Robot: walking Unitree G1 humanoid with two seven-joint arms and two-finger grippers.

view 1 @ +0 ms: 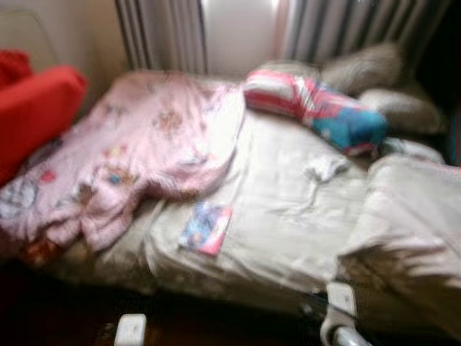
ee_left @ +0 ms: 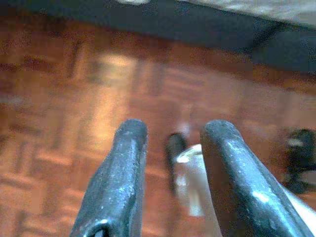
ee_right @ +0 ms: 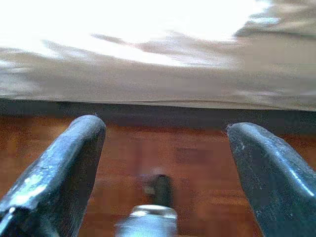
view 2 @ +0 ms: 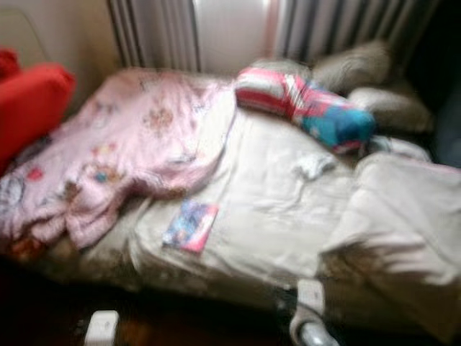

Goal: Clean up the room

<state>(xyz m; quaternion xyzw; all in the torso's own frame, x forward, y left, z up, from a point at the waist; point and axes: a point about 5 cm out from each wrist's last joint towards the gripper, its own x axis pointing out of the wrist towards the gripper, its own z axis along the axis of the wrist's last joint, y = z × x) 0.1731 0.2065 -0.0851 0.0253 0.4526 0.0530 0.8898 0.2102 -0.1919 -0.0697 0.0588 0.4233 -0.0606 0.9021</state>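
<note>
An unmade bed with a cream sheet lies before me. A crumpled pink blanket covers its left half. A small colourful book lies near the front edge, and a small white cloth sits further back. A striped red, white and blue pillow rests near the head. My left gripper hangs open over the wooden floor with nothing between its fingers. My right gripper is wide open, low beside the bed's edge.
A red cushion sits at the far left. Beige pillows lie at the back right under grey curtains. A cream duvet is bunched at the right. Parquet floor runs under the bed.
</note>
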